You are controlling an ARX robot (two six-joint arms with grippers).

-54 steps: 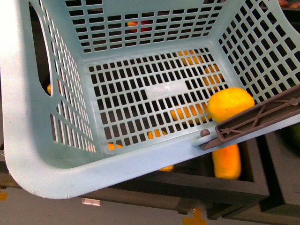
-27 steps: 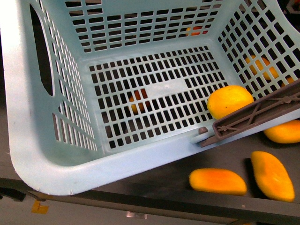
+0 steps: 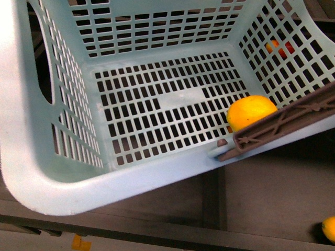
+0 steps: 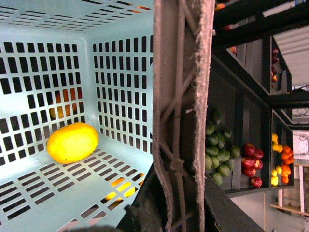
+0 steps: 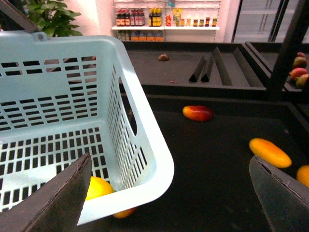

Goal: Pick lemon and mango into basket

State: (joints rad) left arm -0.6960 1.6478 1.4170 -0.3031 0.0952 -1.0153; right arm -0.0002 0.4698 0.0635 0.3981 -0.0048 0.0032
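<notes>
The pale mint-green basket [image 3: 157,172] fills the front view, tilted. The yellow lemon [image 3: 251,112] lies on its slotted floor in the corner by the brown handle [image 3: 293,123]. My left gripper [image 4: 181,212] is shut on that handle [image 4: 181,96], and the lemon [image 4: 72,141] shows beside it. My right gripper [image 5: 170,159] hangs open over the basket's corner rim [image 5: 159,169], with nothing between its fingers. An elongated yellow-orange mango [image 5: 269,152] lies on the dark shelf beyond the basket, apart from both grippers.
A red-orange fruit [image 5: 198,113] lies farther back on the same dark shelf, and another orange one [image 5: 124,211] shows under the basket. Angled dividers [image 5: 207,70] stand behind. Bins of green fruit [image 4: 217,150] and red fruit [image 4: 253,159] show past the handle.
The basket has kept moving over the display: all but one of the mangoes seen below its rim earlier have left the front view. The lemon has stayed in its corner by the handle.
</notes>
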